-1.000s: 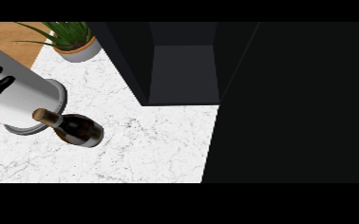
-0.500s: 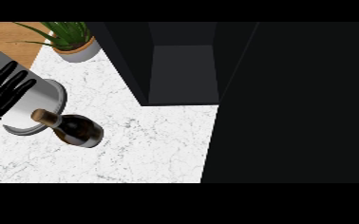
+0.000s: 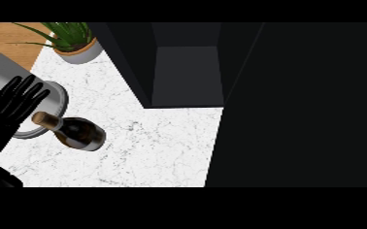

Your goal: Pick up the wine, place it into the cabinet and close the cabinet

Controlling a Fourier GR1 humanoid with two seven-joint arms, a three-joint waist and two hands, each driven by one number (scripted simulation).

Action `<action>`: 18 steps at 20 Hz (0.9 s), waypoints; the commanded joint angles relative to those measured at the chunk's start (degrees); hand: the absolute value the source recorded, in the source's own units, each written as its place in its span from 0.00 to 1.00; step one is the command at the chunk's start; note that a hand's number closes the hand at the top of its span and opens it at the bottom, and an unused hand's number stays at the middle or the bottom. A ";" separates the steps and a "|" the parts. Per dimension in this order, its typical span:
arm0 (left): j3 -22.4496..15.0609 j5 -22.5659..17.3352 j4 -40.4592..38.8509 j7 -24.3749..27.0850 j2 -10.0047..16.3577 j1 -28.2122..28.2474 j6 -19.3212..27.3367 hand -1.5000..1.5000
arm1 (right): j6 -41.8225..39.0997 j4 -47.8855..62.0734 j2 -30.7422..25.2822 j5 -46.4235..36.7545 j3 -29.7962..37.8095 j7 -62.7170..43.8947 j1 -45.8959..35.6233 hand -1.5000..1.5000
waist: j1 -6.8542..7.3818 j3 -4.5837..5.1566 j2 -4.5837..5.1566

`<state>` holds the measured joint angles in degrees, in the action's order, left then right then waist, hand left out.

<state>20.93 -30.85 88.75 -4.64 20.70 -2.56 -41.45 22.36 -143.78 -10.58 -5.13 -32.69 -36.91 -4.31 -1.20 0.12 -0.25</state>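
The left hand shows at 9 o'clock, fingers spread wide and holding nothing, just beside the corked top of the wine bottle, which sits at 8 o'clock next to a round grey vessel. For a clean pick, I judge the fingers should close round the dark body, not the thin neck (the right hand is out of view). The white marble counter carries a potted plant at 11 o'clock, and the dark cabinet stands open at 12 o'clock.
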 commanded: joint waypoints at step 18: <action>-0.75 25.57 -29.14 28.16 0.66 -5.23 -3.81 0.00 | 5.55 -12.08 -6.11 -7.35 -4.08 -5.34 0.62 0.00 | -0.18 0.03 0.03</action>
<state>21.21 -8.48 62.66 18.34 21.77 -7.41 -44.77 27.33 -143.81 -15.01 -6.12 -36.16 -36.94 -5.55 -1.58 0.16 -0.18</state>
